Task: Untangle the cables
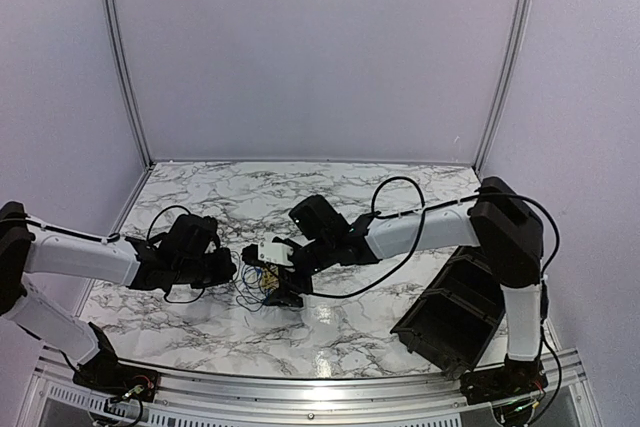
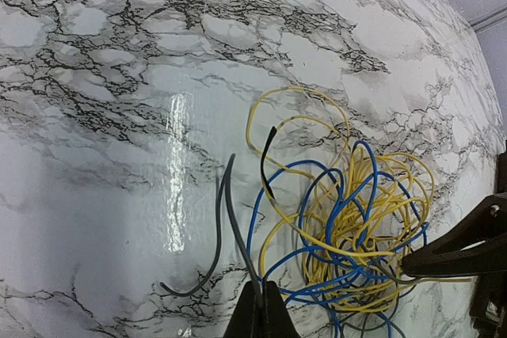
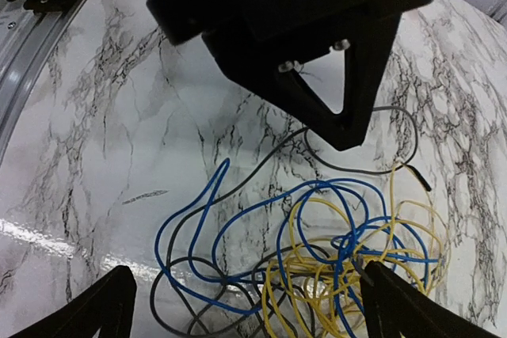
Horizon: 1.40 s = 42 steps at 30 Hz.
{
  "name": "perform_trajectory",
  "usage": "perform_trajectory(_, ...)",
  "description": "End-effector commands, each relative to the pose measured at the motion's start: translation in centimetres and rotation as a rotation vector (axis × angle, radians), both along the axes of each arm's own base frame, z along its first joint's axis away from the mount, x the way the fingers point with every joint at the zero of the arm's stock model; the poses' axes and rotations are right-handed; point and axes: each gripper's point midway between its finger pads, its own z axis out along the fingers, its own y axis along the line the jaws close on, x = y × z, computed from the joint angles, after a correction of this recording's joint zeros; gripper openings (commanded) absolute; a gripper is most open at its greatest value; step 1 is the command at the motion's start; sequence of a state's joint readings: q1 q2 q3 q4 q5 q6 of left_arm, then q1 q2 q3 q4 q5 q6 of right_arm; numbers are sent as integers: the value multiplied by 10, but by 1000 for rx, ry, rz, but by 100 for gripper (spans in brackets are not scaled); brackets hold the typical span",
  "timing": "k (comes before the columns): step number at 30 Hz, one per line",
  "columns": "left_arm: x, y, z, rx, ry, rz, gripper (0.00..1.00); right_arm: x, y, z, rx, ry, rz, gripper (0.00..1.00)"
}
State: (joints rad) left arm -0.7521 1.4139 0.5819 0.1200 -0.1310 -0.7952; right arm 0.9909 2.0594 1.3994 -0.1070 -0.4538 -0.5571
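- We find the cables lying as one loose tangle on the marble table, in the middle of its near half, between the two arms.
- The left gripper is closed. Its fingertips pinch a grey strand at the left edge of the tangle, as the left wrist view shows.
- From that pinch, the grey strand rises away from the fingers across the table. A second length curves down to the left and ends free on the surface.
- The main yellow and blue mass lies just to the right of the left gripper's tips, touching the table.
- The right gripper stands wide open and holds nothing. Its two fingers straddle the tangle, one on each side.
- In the right wrist view, the tangle's long axis runs across the gap between those fingers. The blue loops spread toward one finger, and the dense yellow coil sits toward the other.
- The bundle as a whole points in no single direction; its strands loop back on themselves.
- One yellow strand carries a black tip, which points away from the left gripper.
- The left gripper's tip sits above the left edge of the tangle, opposite the right gripper.
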Motion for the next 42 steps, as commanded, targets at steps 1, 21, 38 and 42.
perform_trajectory(1,4,1,12,-57,-44,27,0,15,22,-7,20,-89,-48,99)
perform_trajectory(21,23,52,261,66,-533,72,0,29,14,-62,-104,99,-187,15)
perform_trajectory(38,-3,110,512,115,-956,205,0,55,-8,-84,-116,244,-274,12)
perform_trajectory(42,0,108,526,120,-977,208,0,60,-9,-81,-113,246,-278,13)
